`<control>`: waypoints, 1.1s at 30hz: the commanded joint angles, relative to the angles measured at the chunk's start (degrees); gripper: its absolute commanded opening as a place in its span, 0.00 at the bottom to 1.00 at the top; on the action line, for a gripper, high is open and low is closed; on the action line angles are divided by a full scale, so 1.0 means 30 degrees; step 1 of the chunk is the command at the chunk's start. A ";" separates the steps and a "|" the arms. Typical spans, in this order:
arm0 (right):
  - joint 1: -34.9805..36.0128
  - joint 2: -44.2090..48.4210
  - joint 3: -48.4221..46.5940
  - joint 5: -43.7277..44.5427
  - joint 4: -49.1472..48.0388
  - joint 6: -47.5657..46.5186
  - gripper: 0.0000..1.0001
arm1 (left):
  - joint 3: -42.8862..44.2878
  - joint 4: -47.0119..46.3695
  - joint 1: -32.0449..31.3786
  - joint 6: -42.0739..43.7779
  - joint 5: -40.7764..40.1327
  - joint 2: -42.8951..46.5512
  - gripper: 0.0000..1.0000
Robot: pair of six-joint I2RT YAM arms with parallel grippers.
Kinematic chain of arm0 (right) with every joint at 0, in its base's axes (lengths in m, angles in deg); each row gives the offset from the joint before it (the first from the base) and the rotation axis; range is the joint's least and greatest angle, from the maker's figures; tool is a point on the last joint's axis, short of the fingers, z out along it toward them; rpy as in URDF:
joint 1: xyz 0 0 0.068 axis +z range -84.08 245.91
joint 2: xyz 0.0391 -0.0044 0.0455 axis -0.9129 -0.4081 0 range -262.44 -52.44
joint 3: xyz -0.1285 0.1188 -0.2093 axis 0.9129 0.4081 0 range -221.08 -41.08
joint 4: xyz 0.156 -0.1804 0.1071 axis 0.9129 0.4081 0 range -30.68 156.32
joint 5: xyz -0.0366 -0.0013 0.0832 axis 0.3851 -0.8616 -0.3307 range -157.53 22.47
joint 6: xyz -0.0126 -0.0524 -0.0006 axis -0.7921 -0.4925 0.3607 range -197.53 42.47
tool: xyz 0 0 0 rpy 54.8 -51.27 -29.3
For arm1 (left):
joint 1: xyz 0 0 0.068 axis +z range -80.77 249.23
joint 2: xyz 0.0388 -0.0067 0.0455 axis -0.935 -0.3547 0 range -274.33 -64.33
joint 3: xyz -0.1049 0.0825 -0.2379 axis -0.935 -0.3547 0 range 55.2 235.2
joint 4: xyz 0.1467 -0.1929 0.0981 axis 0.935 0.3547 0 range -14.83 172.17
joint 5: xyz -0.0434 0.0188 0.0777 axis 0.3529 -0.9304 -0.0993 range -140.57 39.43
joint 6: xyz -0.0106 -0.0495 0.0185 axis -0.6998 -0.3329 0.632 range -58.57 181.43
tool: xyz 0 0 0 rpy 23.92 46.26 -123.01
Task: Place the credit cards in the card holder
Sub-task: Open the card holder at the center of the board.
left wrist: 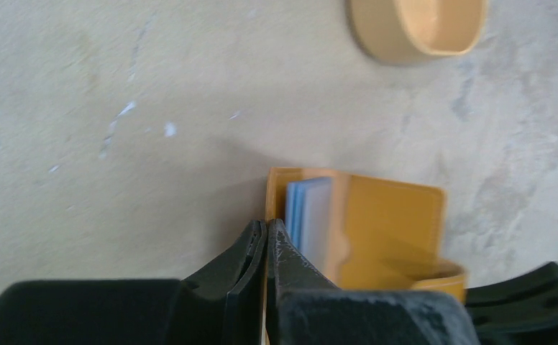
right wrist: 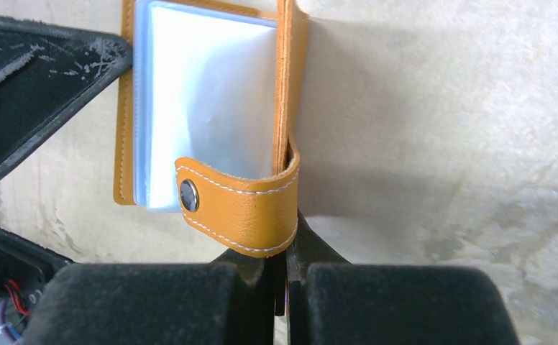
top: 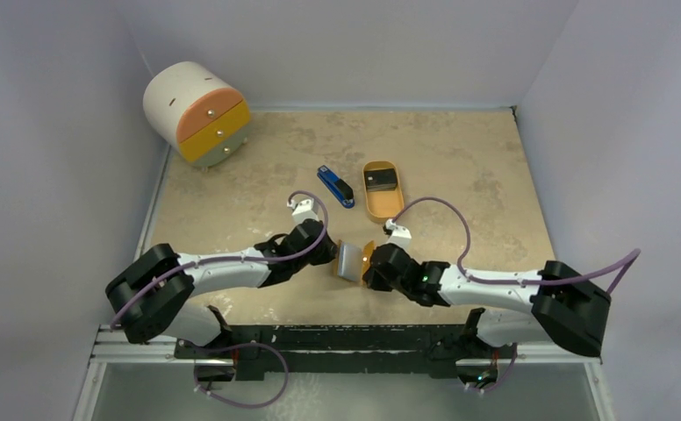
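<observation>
The orange card holder (top: 353, 260) is held open above the table between both grippers. My left gripper (top: 330, 254) is shut on its left cover, seen in the left wrist view (left wrist: 267, 230) next to the holder (left wrist: 391, 230) and its pale blue sleeves. My right gripper (top: 374, 263) is shut on the right cover; in the right wrist view (right wrist: 288, 233) the holder (right wrist: 247, 205) shows its snap strap and clear sleeves. The sleeves look empty. The dark credit cards (top: 381, 180) lie in the oval orange tray (top: 383, 210), apart from both grippers.
A blue-and-black stapler-like bar (top: 335, 186) lies left of the tray. A round white drawer unit with orange and yellow drawers (top: 198, 112) stands at the back left. The tray's rim (left wrist: 420, 32) shows at the top of the left wrist view. White walls enclose the table.
</observation>
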 commanded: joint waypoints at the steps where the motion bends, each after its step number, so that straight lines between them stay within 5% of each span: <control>1: 0.0026 0.1207 0.1211 0.0376 -0.0057 0.1018 0.00 | -0.1113 0.0962 -0.0104 0.0718 -0.0935 0.0673 0.00; 9: 0.0029 0.2858 0.2610 0.0136 0.0531 0.2106 0.20 | -0.1489 0.1109 -0.0115 0.0906 -0.0785 0.1162 0.00; 14: 0.0015 0.3717 0.2783 0.0351 0.1569 0.2341 0.47 | -0.1227 0.1019 -0.0118 0.0922 -0.0488 0.1260 0.00; 21: 0.0030 0.6144 0.2084 0.1530 0.3640 0.1641 0.53 | -0.0671 0.1859 -0.0118 0.0783 -0.0221 0.2116 0.00; 33: 0.0027 1.0712 -0.0179 -0.0449 0.3784 -0.2636 0.61 | 0.0558 0.3677 -0.0394 0.0572 -0.0270 0.3076 0.00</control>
